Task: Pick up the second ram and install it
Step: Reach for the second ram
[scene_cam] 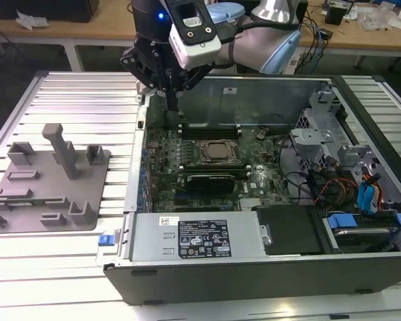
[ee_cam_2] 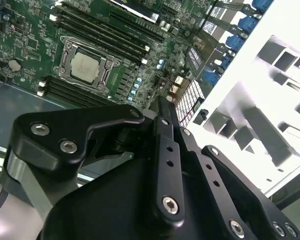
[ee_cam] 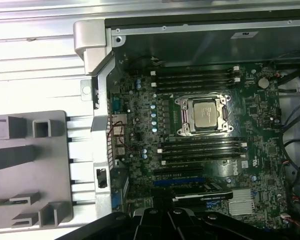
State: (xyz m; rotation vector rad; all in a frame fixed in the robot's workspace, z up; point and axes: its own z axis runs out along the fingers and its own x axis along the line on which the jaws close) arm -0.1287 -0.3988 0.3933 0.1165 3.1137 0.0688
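My gripper (scene_cam: 172,101) hangs over the far corner of the open computer case (scene_cam: 254,267), on the exterior view's left, above the motherboard (scene_cam: 207,167). Its fingers look shut with nothing between them, seen from behind in the second wrist view (ee_cam_2: 162,109). A thin dull green strip, apparently the second ram (ee_cam: 10,201), lies in a slot of the grey holder plate (ee_cam: 50,165) outside the case, well away from the gripper. Long black memory slots (ee_cam: 195,76) run on both sides of the processor socket (ee_cam: 204,116).
The grey holder plate (scene_cam: 47,194) with upright blocks (scene_cam: 61,148) lies on the ribbed metal table on the exterior view's left. Inside the case are a power supply (scene_cam: 194,235), drive cages (scene_cam: 321,144) and loose cables (scene_cam: 347,187). The case's walls stand around the board.
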